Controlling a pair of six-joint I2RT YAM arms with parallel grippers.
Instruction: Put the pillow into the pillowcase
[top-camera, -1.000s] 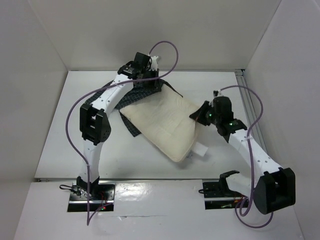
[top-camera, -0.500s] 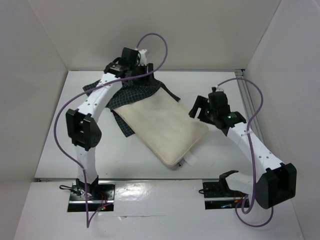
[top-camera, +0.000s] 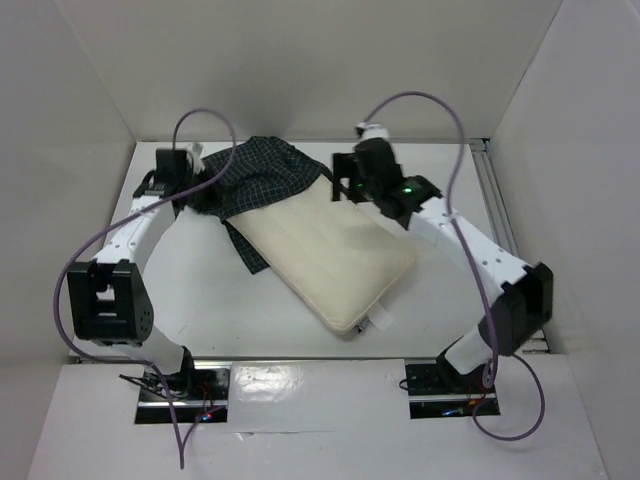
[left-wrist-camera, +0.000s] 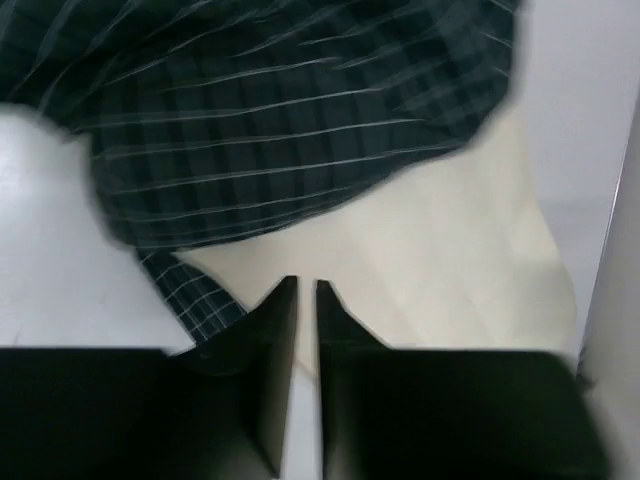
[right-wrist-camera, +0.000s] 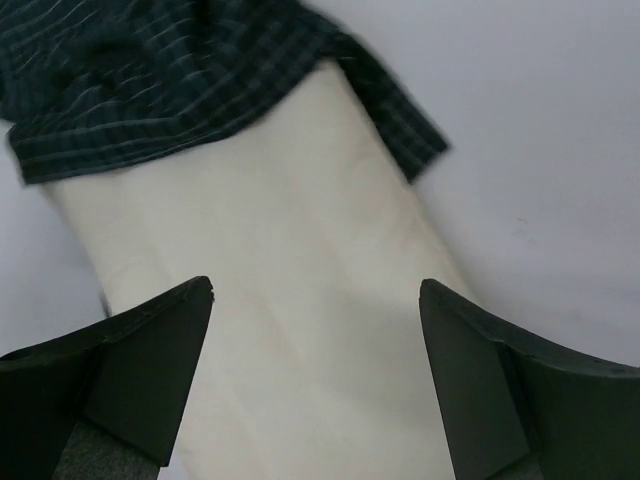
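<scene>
The cream pillow (top-camera: 335, 260) lies diagonally on the white table, its far end tucked under the dark checked pillowcase (top-camera: 262, 175), which is bunched up there. My left gripper (top-camera: 197, 197) is at the pillowcase's left edge. In the left wrist view its jaws (left-wrist-camera: 305, 285) stand almost together, with a thin slit and nothing in it, above the pillow (left-wrist-camera: 440, 260) and just below the pillowcase (left-wrist-camera: 280, 130). My right gripper (top-camera: 338, 185) hovers over the pillow's far end. It is wide open (right-wrist-camera: 315, 290) above the pillow (right-wrist-camera: 300, 300), with the pillowcase (right-wrist-camera: 150, 80) ahead.
White walls close in the table on three sides. A metal rail (top-camera: 490, 190) runs along the right edge. Purple cables loop above both arms. A small white tag (top-camera: 380, 322) sticks out of the pillow's near corner.
The left arm swung from far centre to far left and the right arm moved from the pillow's right side to its far end. Both grippers let go; the left one has opened only a little.
</scene>
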